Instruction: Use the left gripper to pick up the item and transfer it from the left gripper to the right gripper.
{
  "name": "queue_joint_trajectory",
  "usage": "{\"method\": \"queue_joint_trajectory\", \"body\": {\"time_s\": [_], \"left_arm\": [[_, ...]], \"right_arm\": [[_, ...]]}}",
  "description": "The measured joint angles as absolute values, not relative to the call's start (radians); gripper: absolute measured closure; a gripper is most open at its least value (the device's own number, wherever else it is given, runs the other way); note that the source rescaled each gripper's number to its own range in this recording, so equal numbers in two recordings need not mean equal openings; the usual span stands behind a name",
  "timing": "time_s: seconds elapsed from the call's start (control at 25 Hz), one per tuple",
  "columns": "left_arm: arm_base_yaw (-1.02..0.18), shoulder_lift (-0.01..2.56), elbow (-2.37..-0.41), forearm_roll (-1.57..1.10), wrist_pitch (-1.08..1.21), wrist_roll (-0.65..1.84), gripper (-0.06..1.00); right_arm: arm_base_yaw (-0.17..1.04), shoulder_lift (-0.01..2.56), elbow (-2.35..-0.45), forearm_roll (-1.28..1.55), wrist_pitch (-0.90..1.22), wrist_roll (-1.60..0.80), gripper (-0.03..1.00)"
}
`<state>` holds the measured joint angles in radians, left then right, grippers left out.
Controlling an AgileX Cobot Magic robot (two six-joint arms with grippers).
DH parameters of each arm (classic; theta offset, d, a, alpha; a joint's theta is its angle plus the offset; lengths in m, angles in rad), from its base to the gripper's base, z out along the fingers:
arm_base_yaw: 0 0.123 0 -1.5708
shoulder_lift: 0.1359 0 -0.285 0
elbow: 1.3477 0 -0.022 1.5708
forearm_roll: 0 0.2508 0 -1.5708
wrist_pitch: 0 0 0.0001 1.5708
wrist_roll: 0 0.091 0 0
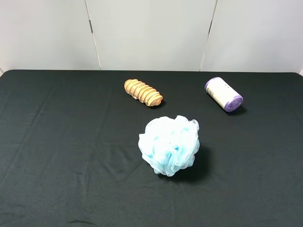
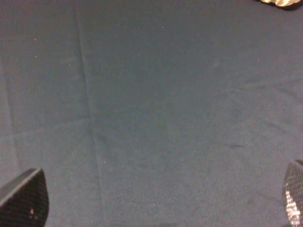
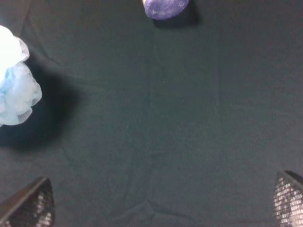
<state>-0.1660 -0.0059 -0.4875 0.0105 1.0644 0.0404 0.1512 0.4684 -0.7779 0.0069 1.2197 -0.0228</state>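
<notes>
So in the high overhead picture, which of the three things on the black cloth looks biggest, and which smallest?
1. Fluffy light-blue mesh sponge, clearly largest, though it also lies nearest the camera.
2. Ribbed tan wooden piece and the cream-wrapped roll with purple ends look about alike; too close to rank.

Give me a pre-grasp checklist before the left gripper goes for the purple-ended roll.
1. Purple-ended roll lying free on the black cloth: ok.
2. Clear of ribbed wooden piece and blue mesh sponge: ok.
3. Left gripper wide open, nothing between its fingers: ok.
4. Right gripper open, holding nothing: ok.
5. Roll in the left wrist view: not ok.
6. Roll on the left arm's side: not ok, it lies far right.
</notes>
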Motion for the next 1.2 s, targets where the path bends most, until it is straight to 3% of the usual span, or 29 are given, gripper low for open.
{"method": "queue_joint_trajectory", "body": {"time_s": [0.64,1.2], "left_arm": [[-0.166,-0.006,-0.488,0.010,1.064,0.040,-0.02],[-0.166,-0.006,-0.488,0.010,1.064,0.040,-0.02]], "right_arm": [[0.151,0.016,-0.579,0.007,1.038,-0.013,-0.03],[0.151,-0.005,-0.497,0.007,1.017,-0.013,-0.03]]}}
